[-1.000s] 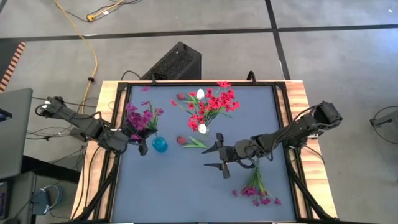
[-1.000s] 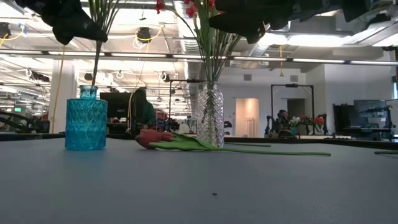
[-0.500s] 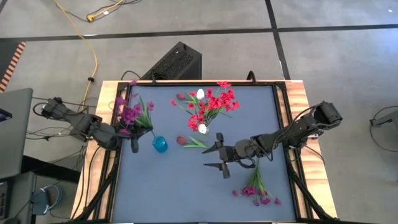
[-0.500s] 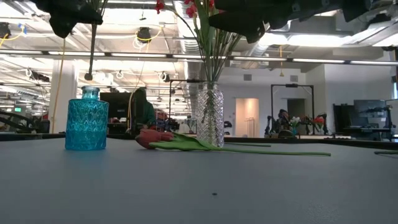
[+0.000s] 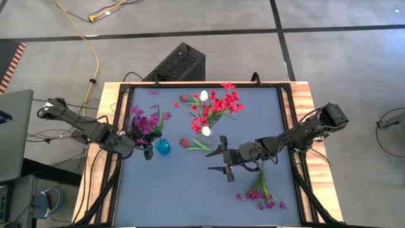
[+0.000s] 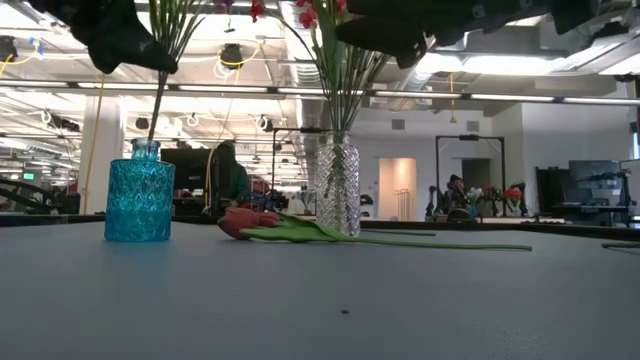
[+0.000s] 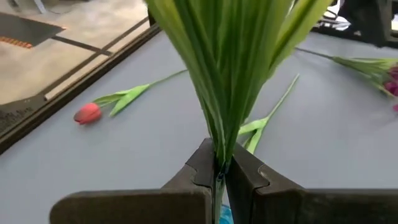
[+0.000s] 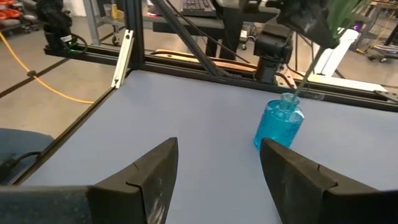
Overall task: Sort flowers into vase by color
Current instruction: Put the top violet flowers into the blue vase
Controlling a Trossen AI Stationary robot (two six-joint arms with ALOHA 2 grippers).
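Magenta sprig (image 5: 147, 121) entering blue vase (image 5: 162, 147)

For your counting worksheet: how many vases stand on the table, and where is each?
2. The blue vase stands near the table's left side, below the left gripper holding a purple sprig. The clear glass vase stands mid-table, holding red flowers.

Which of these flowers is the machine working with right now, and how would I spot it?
Start at the small blue vase on the left side of the grey table. Just above it, the left claw pinches the stems of a magenta-purple bunch, its stem tip at the vase's neck. Unlike the other purple sprig lying flat, it is held upright.
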